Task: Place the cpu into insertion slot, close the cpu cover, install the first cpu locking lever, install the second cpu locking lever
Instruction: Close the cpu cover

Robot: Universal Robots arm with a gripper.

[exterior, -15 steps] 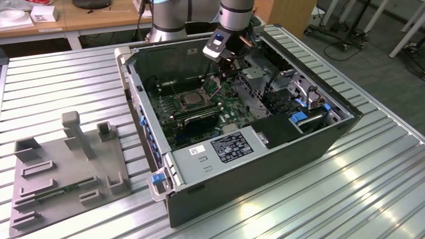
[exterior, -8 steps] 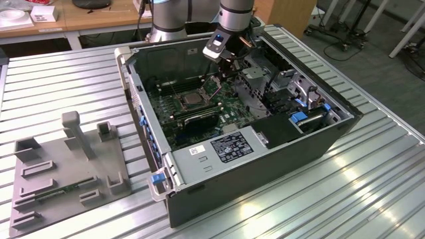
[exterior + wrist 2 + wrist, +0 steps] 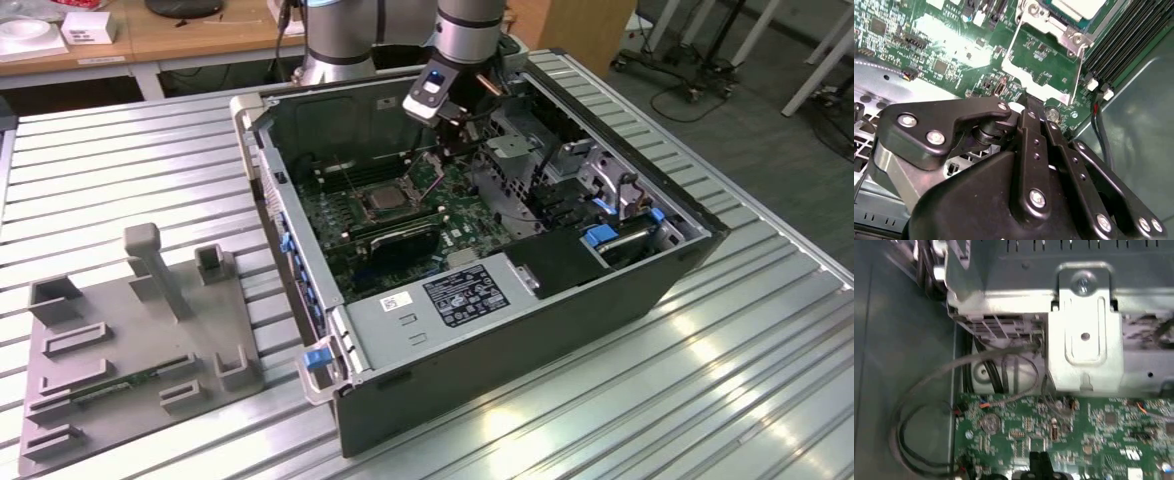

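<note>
Our tool [image 3: 1026, 98] has its fingers pressed together on nothing we can see, its tip just beside the free edge of the open cpu cover [image 3: 1016, 74]. Beyond it the cpu [image 3: 1079, 6] sits in the insertion slot [image 3: 387, 197], toward the exterior view's left.

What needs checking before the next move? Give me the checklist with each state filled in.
1. Cpu seated in slot: ok.
2. Cover closed: not ok; it is open, and the board shows through its cut-out.
3. Claw at the cover: ok; its tip is at the cover's free edge.
4. Claw touching the cover: cannot tell.
5. Claw shut: ok; fingers are together in both wrist views.
</note>
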